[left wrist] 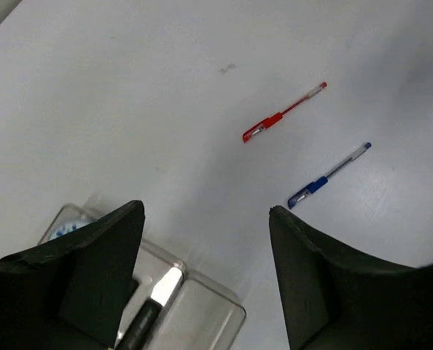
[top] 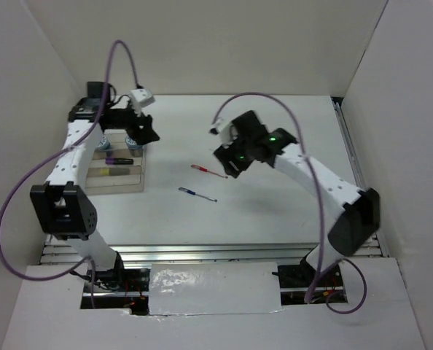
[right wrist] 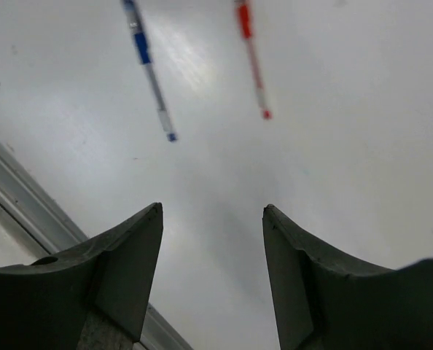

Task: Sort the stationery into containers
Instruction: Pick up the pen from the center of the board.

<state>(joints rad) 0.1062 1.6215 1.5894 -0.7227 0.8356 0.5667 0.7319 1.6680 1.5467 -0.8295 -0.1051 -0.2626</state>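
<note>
Both spread, left gripper, right gripper, red pen, blue pen, white table, white walls

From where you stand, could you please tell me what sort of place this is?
Probably a lab robot test cell: white panels box in a white table, with a left arm and right arm bolted at its near edge.

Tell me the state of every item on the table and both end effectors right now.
Red pen, loose, outside the tray
Blue pen, loose, outside the tray
Purple highlighter, lying in the tray
Yellow highlighter, lying in the tray
Blue rolls, in the tray, partly hidden
Left end effector, open, empty, over the tray
Right end effector, open, empty, near the pens
</note>
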